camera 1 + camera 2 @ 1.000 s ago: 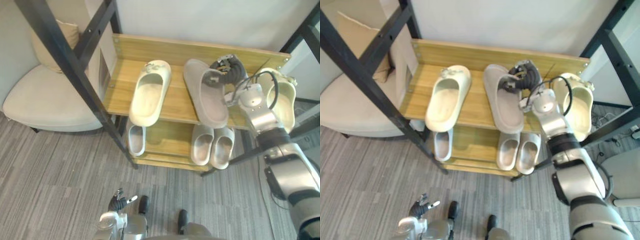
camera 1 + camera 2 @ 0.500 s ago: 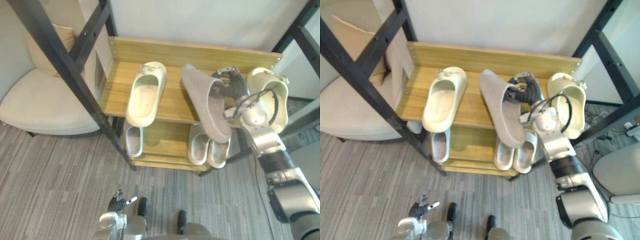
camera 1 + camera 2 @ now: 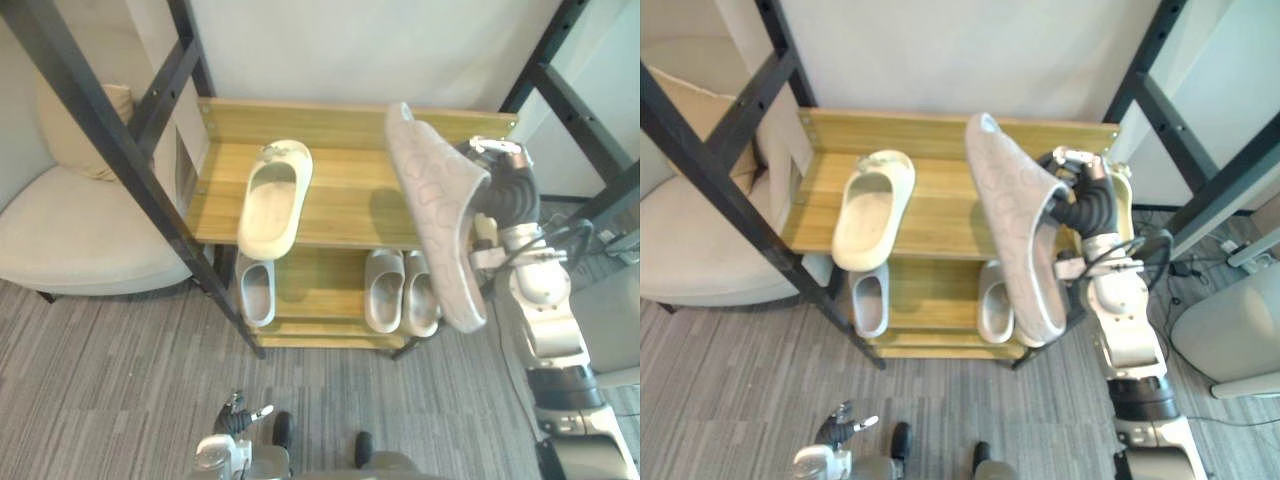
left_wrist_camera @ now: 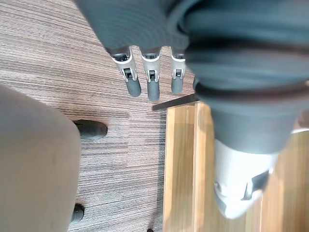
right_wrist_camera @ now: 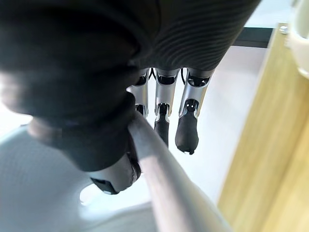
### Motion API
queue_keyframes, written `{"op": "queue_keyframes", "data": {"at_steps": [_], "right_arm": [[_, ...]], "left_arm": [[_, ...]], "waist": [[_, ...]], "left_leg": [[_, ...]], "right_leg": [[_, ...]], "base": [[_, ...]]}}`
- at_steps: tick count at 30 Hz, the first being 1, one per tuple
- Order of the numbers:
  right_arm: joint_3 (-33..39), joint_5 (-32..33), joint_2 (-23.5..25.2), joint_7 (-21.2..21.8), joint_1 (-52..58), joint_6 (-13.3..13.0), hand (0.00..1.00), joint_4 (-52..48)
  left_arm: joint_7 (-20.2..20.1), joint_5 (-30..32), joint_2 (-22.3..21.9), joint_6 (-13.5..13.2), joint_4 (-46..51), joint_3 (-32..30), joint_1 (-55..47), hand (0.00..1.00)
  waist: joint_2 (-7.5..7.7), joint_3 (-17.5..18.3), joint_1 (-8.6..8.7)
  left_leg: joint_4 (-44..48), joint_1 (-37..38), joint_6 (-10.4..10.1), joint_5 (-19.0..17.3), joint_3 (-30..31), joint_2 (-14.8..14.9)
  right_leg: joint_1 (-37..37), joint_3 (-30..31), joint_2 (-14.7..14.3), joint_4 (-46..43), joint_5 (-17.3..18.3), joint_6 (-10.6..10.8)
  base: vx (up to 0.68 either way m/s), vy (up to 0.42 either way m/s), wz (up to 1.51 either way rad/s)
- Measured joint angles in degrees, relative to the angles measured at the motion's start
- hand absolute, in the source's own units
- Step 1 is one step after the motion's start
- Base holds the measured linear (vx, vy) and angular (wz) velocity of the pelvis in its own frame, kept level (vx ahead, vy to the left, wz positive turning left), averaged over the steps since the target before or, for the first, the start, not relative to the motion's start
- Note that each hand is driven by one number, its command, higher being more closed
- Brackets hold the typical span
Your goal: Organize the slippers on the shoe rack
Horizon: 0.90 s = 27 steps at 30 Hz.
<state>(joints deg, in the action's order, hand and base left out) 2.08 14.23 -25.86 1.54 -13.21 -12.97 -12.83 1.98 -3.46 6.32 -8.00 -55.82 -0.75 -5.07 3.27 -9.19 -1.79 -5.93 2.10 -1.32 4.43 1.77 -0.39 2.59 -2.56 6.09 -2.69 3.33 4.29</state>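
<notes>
Centre-right of frame, the right hand (image 3: 508, 190) pinches the grey slipper (image 3: 435, 200) by its side edge. The slipper looks light and bendy, so a mid-sole grip suits it.

My left hand (image 4: 152, 85) hangs with its fingers loosely straight, holding nothing, over grey striped carpet (image 4: 58, 58). A wooden board (image 4: 180, 169) lies below, a pale seat (image 4: 34, 169) beside it.

grey slipper (image 3: 440, 215) lifted off shoe rack (image 3: 345, 200), tilted steeply, right hand (image 3: 507, 192) raised
</notes>
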Motion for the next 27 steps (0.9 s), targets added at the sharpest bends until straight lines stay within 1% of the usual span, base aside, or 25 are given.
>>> {"op": "queue_keyframes", "data": {"at_steps": [1,4,11,15,16,17,18,19,20,21,22,23,24,25,27], "right_arm": [[-0.09,1.49,0.86,1.44,1.98,-0.19,1.0,-0.88],[-1.45,3.89,1.24,4.37,5.97,-0.28,1.0,-2.23],[-12.65,4.44,1.15,11.62,13.98,0.09,1.0,-2.04],[-18.32,4.28,1.04,13.58,14.32,0.17,1.0,0.36],[-19.91,3.92,0.96,13.62,14.1,0.2,1.0,1.51],[-21.53,3.76,0.8,13.57,12.46,0.18,1.0,3.02],[-22.08,3.67,0.67,13.38,11.71,0.18,1.0,3.47],[-23.69,3.53,-0.13,12.96,8.93,0.14,1.0,4.66],[-24.06,3.34,-0.36,12.77,8.03,0.14,1.0,5.03],[-25.24,1.73,-1.09,11.3,5.37,0.14,1.0,5.77],[-25.78,0.49,-1.11,10.3,3.03,0.01,1.0,6.79],[-25.94,-0.25,-1.1,9.72,2.15,0.0,1.0,7.24],[-25.99,-2.45,-1.18,8.03,0.13,0.01,1.0,8.05],[-26.25,-3.61,-1.15,6.8,-1.82,-0.02,1.0,9.22],[-26.47,-5.82,-1.14,4.8,-4.38,-0.01,1.0,10.48]], "left_arm": [[-0.04,0.07,0.01,0.01,-0.14,0.03,-0.08,0.0],[-0.12,0.08,-0.04,-0.04,-1.03,0.11,-0.09,0.0],[-1.21,1.17,-0.2,-0.16,-2.28,1.45,-0.09,0.0],[-1.24,1.16,-0.03,-0.32,-2.3,3.25,-0.04,0.0],[-1.36,1.11,0.03,-0.59,-2.21,4.14,0.44,0.0],[-1.51,1.08,0.07,-0.75,-2.2,4.44,1.57,0.0],[-1.57,1.05,0.08,-0.77,-2.2,4.64,2.09,0.0],[-1.93,0.87,-0.15,-0.95,-2.19,5.14,3.74,0.0],[-2.13,0.86,-0.3,-1.15,-2.15,5.18,4.31,0.0],[-2.17,0.35,-0.6,-1.63,-2.01,5.26,5.96,0.0],[-2.14,-0.82,-0.4,-1.81,-1.91,5.22,7.28,0.0],[-2.13,-1.31,-0.25,-1.85,-1.85,5.2,7.77,0.0],[-2.09,-2.44,0.18,-1.99,-1.48,5.16,9.05,0.0],[-2.07,-3.47,0.54,-2.51,-0.66,5.13,9.47,0.0],[-1.95,-3.96,1.15,-2.82,0.24,5.13,10.22,0.0]], "waist": [[-0.05,0.17,0.18],[-0.4,0.92,0.31],[-1.54,2.69,0.39],[-2.14,2.87,0.23],[-2.51,2.23,-0.18],[-2.94,0.64,-0.53],[-3.24,-0.08,-0.62],[-4.84,-2.71,-0.65],[-5.37,-3.62,-0.73],[-6.65,-6.31,-1.28],[-6.89,-8.32,-1.39],[-6.91,-8.96,-1.43],[-6.69,-10.71,-1.7],[-6.64,-11.98,-1.82],[-6.62,-13.32,-1.91]], "left_leg": [[-0.01,0.32,0.0,-0.01,0.0,0.01],[0.0,0.36,-0.2,-0.18,0.01,-0.18],[0.02,0.52,-0.45,-0.34,-0.09,-0.1],[0.25,0.93,-0.46,-0.59,-0.05,-0.16],[3.19,-0.85,-0.38,-1.74,0.05,-0.23],[9.59,-4.55,-0.12,-4.2,0.07,-0.22],[12.43,-6.17,-0.14,-5.15,0.15,-0.14],[20.41,-11.09,-0.35,-8.2,0.58,0.71],[22.3,-12.29,-0.4,-8.82,0.74,0.99],[26.56,-15.35,-0.63,-9.96,1.36,1.47],[29.06,-18.24,-0.79,-10.29,2.12,1.69],[29.81,-19.28,-0.95,-10.49,2.26,1.68],[31.85,-22.03,-1.33,-11.28,2.62,1.33],[33.25,-24.09,-1.53,-11.2,3.19,0.86],[34.41,-27.19,-1.93,-10.95,3.51,0.39]], "right_leg": [[0.36,-0.01,0.0,0.0,0.02,0.0],[0.5,-0.01,0.01,0.14,0.06,0.02],[0.7,0.0,0.05,0.59,0.07,0.08],[1.38,-0.07,0.06,0.78,0.07,0.15],[0.56,-0.08,0.22,-0.61,0.09,0.11],[-1.22,-0.08,0.18,-3.08,0.64,-0.16],[-1.81,-0.1,0.05,-4.05,0.89,-0.23],[-3.98,-0.34,-0.87,-7.24,1.68,-0.56],[-4.71,-0.44,-1.2,-8.21,1.88,-0.59],[-7.34,-0.64,-1.96,-11.83,2.87,-0.94],[-10.79,-1.12,-2.03,-16.36,4.38,-1.21],[-12.12,-1.41,-1.94,-18.09,5.08,-1.31],[-15.59,-2.06,-1.38,-22.34,7.17,-1.8],[-18.27,-2.5,-0.9,-25.53,8.67,-1.66],[-21.92,-2.96,-0.02,-28.93,9.47,-1.75]], "base": [[-0.03,-0.009,-0.02],[-0.03,-0.002,0.01],[-0.01,0.0,0.0],[0.0,0.0,0.0],[-0.03,-0.002,0.03],[-0.06,-0.005,0.03],[-0.11,-0.009,0.06],[-0.11,-0.007,0.07],[-0.18,-0.003,0.08],[-0.24,-0.019,0.12],[-0.26,-0.032,0.17],[-0.29,-0.055,0.31],[-0.29,-0.05,0.31],[-0.34,-0.055,0.34],[-0.26,-0.031,0.24]]}}
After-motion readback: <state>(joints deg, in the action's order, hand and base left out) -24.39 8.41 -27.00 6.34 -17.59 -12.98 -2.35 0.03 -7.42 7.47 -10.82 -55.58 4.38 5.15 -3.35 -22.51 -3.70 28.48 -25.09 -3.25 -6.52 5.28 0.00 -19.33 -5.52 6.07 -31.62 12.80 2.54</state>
